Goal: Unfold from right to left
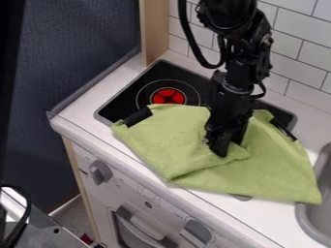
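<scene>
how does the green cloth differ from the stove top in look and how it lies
The green cloth is soft and fuzzy, while the stove top is smooth black with a red burner. The cloth has a fold and uneven edges, whereas the stove top is flat and straight-sided. The cloth drapes over part of the stove top and reaches the sink; the stove top lies in the counter. Each carries a colour that stands out against the white counter.

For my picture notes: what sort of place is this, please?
Probably a toy kitchen: a black stovetop with a red burner, a grey sink at the right, and white wall tiles behind the counter.
</scene>
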Controlling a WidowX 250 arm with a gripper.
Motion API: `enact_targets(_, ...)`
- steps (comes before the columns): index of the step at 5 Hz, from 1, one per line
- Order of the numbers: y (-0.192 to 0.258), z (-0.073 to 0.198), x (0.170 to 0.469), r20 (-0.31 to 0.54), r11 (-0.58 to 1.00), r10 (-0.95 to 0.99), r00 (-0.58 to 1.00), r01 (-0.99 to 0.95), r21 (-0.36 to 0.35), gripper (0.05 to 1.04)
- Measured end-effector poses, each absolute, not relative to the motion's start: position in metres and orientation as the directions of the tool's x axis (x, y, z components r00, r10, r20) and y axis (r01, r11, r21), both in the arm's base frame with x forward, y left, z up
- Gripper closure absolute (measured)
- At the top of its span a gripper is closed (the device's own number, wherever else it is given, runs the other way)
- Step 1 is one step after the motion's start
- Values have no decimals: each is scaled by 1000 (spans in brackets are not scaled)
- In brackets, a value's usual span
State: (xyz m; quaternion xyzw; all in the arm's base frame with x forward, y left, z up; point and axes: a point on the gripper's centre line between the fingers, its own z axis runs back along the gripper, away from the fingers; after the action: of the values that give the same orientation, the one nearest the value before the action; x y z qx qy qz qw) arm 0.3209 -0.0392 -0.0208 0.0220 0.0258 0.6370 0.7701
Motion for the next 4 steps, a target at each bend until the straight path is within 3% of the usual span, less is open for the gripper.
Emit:
enact_targets(1,-40,-8,329,-4,219,976,219,-976,7,925)
enact_targets(2,-39,8,334,-9,276,961,277,-960,-42,1012)
enact_targets(3,-25,25,336,2,258,966,259,-961,-100,1025)
enact_targets(4,2,22,334,-36,190,980,196,-972,-138,1026)
